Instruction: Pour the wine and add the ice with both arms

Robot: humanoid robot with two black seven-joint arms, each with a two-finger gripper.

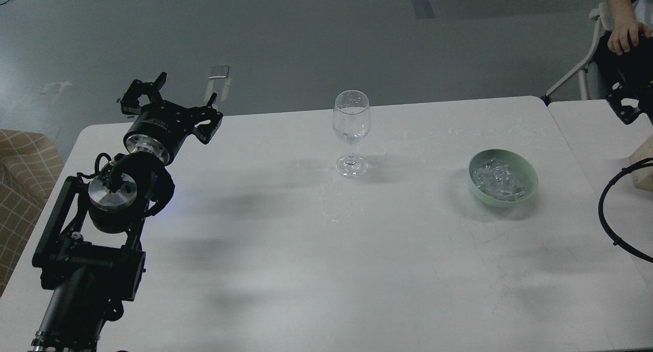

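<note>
At frame left, the left gripper [186, 89] hovers with fingers spread, holding nothing. An empty wine glass [351, 132] stands upper centre; the ice [498, 182] fills a green bowl [528, 168] at right. A careless reach could topple the slender-stemmed glass. The right gripper is partly in view.

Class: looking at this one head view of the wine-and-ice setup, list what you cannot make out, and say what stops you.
- Right arm: head view, cut off by the right edge; only a black cable and part of the gripper show.
- Wine bottle: none in frame.
- Wine glass: clear glass, contents unclear.
- Ice in green bowl: cubes too small to count.
- Person: cropped by the corner.
</note>
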